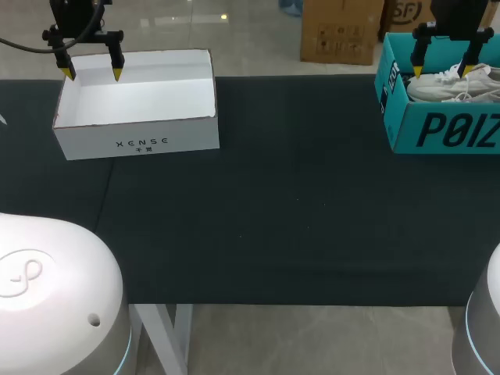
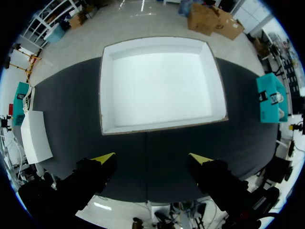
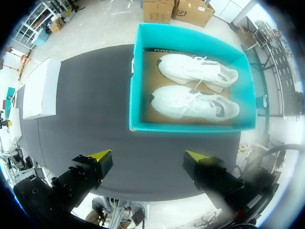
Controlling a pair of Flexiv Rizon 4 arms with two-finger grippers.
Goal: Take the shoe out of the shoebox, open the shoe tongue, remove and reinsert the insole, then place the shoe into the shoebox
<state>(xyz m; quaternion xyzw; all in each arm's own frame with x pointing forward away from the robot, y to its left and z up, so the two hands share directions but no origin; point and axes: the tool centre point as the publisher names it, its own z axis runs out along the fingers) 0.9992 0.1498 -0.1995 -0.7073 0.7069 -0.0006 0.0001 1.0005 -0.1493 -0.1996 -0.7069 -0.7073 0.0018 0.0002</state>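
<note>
Looking at this one, your right gripper [image 1: 441,72] was the one that mattered. It hung over the open teal cardboard shoebox [image 1: 437,133] at the far right of the dark surface [image 1: 297,211], fingers spread wide and holding nothing. Two white lace-up sneakers lay inside the box side by side, neither taken out yet, so I'd say you were right at step one. From the right wrist camera, the nearer sneaker [image 3: 193,104] sat just ahead of the fingers. The farther sneaker [image 3: 198,69] lay beyond it, by the back wall.

The thing to watch: each sneaker's long axis ran along the box's length. That was the same direction as the line from one yellow tip to the other. So dropping straight down and closing would have squeezed toe-to-heel rather than across the sides. My guess is the wrist needed about a quarter turn first, or a pinch on the collar instead.

Your left gripper [image 1: 93,74] was well apart from all this, hovering over the open white cardboard box [image 1: 141,133] at the far left, fingers also spread and empty. The right arm was clearly nearer, so the pickup looked like its job.
</note>
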